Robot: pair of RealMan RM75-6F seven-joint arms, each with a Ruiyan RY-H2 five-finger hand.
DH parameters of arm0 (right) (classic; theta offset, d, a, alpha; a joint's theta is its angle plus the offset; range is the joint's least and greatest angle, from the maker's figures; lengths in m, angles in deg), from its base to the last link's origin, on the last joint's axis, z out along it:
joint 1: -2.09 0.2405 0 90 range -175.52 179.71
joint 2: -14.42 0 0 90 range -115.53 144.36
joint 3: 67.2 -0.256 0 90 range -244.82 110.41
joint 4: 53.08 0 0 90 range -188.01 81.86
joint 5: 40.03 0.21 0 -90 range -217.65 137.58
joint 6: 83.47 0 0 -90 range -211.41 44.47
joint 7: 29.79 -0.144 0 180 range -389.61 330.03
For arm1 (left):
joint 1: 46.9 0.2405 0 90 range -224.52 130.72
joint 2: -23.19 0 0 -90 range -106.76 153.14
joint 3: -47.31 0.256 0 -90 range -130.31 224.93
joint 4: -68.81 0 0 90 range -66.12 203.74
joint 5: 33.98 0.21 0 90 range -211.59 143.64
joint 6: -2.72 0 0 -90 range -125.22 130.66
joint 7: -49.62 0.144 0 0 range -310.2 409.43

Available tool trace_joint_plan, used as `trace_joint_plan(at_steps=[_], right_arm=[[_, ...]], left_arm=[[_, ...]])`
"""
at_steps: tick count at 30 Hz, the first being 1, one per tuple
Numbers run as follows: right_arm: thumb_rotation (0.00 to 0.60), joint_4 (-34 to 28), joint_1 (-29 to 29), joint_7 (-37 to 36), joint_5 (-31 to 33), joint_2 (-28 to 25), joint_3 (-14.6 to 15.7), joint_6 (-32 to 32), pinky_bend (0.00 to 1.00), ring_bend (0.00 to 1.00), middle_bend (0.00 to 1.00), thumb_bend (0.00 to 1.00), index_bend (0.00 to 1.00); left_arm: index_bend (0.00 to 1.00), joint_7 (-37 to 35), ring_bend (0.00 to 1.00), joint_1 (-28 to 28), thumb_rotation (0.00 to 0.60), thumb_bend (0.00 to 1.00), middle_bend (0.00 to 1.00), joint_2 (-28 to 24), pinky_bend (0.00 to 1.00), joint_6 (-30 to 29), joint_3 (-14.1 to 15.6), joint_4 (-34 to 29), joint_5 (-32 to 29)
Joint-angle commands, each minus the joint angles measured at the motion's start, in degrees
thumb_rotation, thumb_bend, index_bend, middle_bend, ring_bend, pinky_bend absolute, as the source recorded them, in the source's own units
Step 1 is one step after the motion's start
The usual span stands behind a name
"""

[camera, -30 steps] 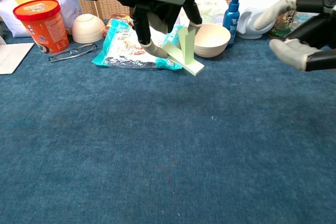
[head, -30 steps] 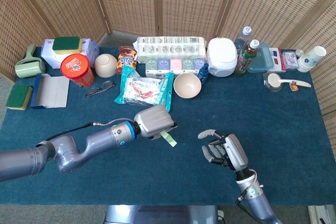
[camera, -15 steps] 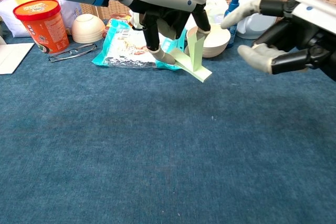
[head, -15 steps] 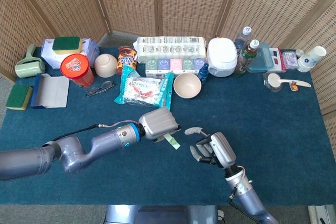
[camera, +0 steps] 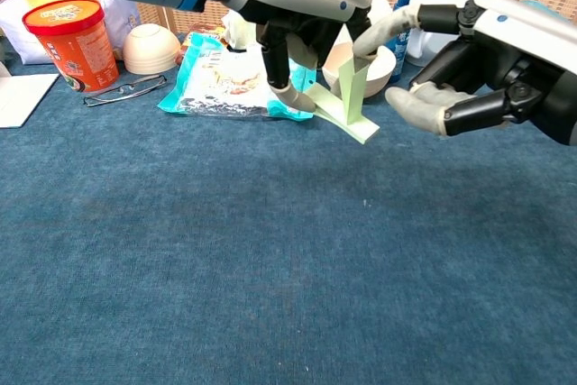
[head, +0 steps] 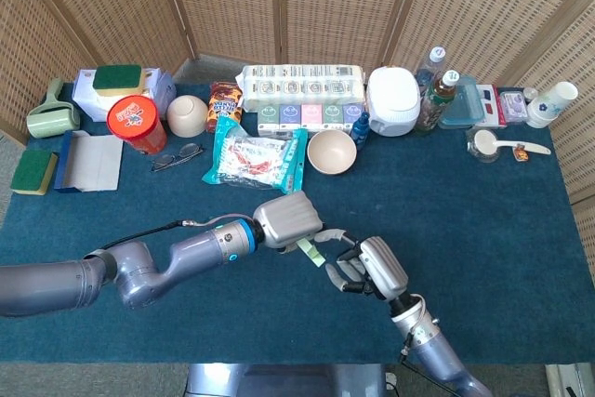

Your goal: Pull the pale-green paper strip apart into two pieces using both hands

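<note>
A folded pale-green paper strip (camera: pixel 350 105) hangs above the blue tablecloth, pinched in the fingers of my left hand (camera: pixel 297 6). In the head view the paper strip (head: pixel 309 250) pokes out below the left hand (head: pixel 288 220). My right hand (camera: pixel 478 60) is just right of the strip, fingers spread; one fingertip (camera: pixel 368 41) reaches the strip's upright end, and I cannot tell whether it touches. The right hand (head: pixel 367 267) sits close beside the left in the head view.
Behind the hands lie a snack bag (head: pixel 253 157) and a cream bowl (head: pixel 332 151). Further back stand a red tub (head: pixel 136 124), glasses (head: pixel 177 155), tissue packs (head: pixel 302 86), a white cooker (head: pixel 392 99) and bottles (head: pixel 435 99). Blue cloth (camera: pixel 270 268) covers the near table.
My left hand has carried the strip to the right. The right hand has moved left toward it, closing most of the gap, with its fingers extended to the strip.
</note>
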State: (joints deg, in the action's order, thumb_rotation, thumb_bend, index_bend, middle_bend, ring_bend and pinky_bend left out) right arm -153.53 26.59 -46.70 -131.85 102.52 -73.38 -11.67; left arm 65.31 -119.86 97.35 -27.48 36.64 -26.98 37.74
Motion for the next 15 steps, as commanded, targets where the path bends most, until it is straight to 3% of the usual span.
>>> trace_joint_plan(at_steps=[1,15], right_arm=[[0.6,-0.3,0.3,0.5,0.2,0.0,0.0,-0.4,1.0,1.0,1.0,0.47,0.31],[0.6,-0.9,0.7,1.4,0.8,-0.2,0.5,-0.5,1.0,1.0,1.0,0.47,0.33]], left_arm=[[0.68,0.1,1.0,-0.2,0.6,0.38,1.0,0.2,1.0,-0.2,0.0,0.0,-0.1],[0.68,0.7,1.0,-1.2,0.6,0.38,1.0,0.3,1.0,-0.7,0.5,0.4,-1.5]])
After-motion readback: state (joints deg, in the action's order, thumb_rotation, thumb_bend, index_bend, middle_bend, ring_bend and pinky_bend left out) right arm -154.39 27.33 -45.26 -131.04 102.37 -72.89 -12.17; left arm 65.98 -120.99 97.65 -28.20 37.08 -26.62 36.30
